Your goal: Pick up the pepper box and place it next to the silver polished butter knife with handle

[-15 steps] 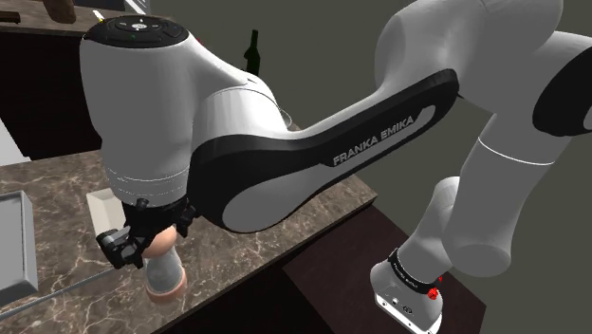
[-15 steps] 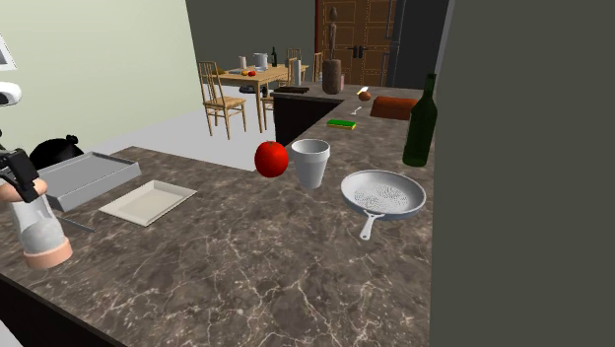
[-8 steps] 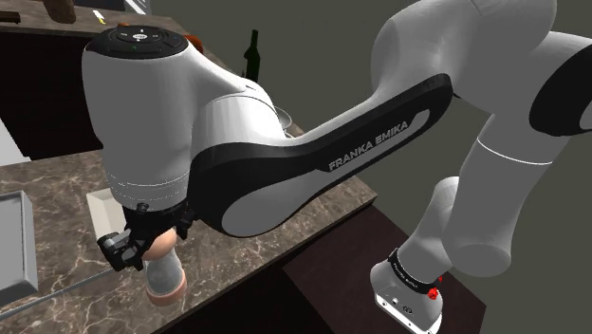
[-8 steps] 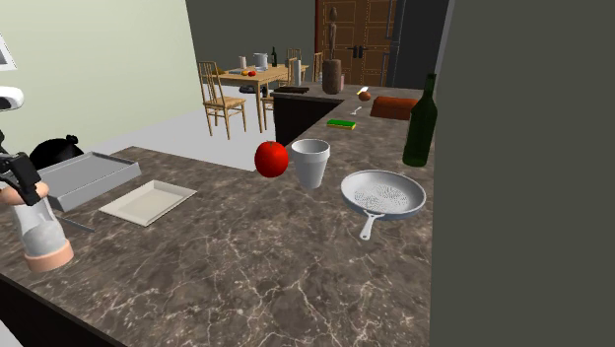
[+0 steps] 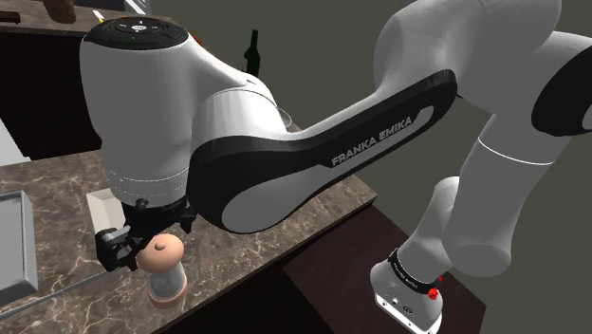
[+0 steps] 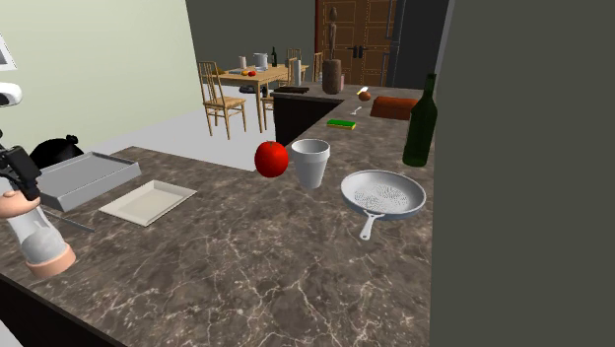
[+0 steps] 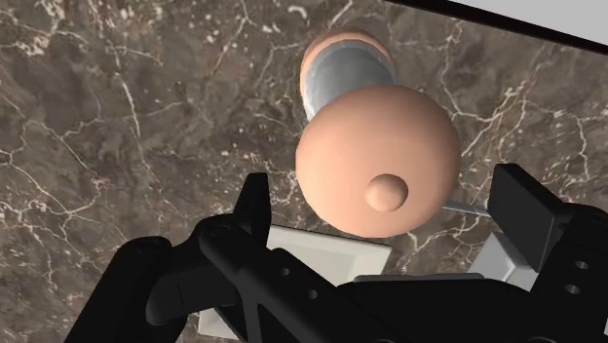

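Close to the near edge of the marble-patterned table (image 6: 256, 276), the pepper box (image 5: 164, 272) was leaning, with a peach knob, a grey body and a peach foot. The butter knife (image 6: 79, 225), thin and grey, lay just beside it, at about two o'clock from its foot in the second exterior view. The end effector (image 7: 385, 185) hung over the knob with its fingers (image 7: 255, 207) released, one on each side and not touching it. By my judgement the placing step was nearly complete, since the box rested near the knife. The next move called for a straight lift, so that no finger knocks the knob. In the shoulder view the table's edge ran close at five o'clock from the box, so a tip that way was a risk. In the second exterior view a white tray (image 6: 148, 202) lay beyond the knife and a grey tray (image 6: 84, 175) at one o'clock; toward four o'clock the table was open.
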